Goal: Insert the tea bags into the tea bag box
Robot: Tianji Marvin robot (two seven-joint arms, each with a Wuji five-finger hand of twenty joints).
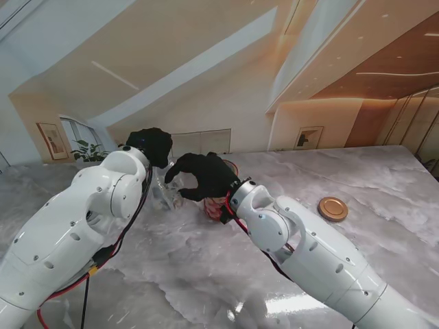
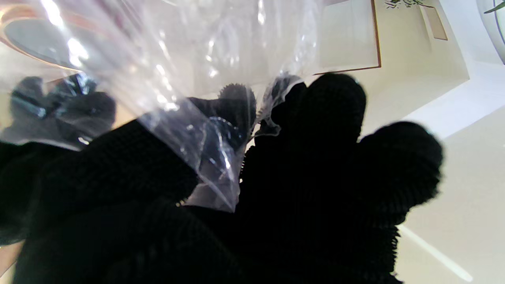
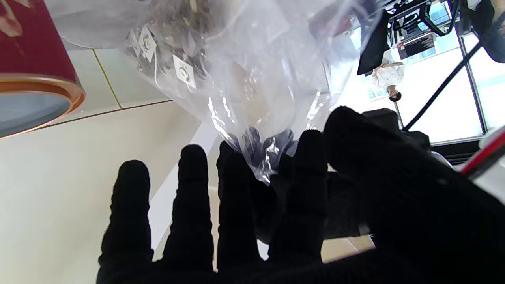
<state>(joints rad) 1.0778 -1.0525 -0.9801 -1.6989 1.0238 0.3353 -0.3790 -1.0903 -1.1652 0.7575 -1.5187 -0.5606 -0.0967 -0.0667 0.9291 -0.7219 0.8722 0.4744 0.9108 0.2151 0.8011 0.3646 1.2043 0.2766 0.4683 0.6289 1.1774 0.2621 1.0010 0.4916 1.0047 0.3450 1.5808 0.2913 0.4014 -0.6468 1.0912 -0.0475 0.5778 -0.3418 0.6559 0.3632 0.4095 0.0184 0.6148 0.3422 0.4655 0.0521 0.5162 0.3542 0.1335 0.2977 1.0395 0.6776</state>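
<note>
Stand view | left hand grips clear bag | red box mostly hidden

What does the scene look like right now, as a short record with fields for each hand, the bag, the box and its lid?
left hand: shut on clear plastic bag
right hand: reaching for the same bag's edge
bag contents: tea bags with white tags
tea bag box: red with gold rim, beside the bag
gold lid: on marble table, right of both hands
</note>
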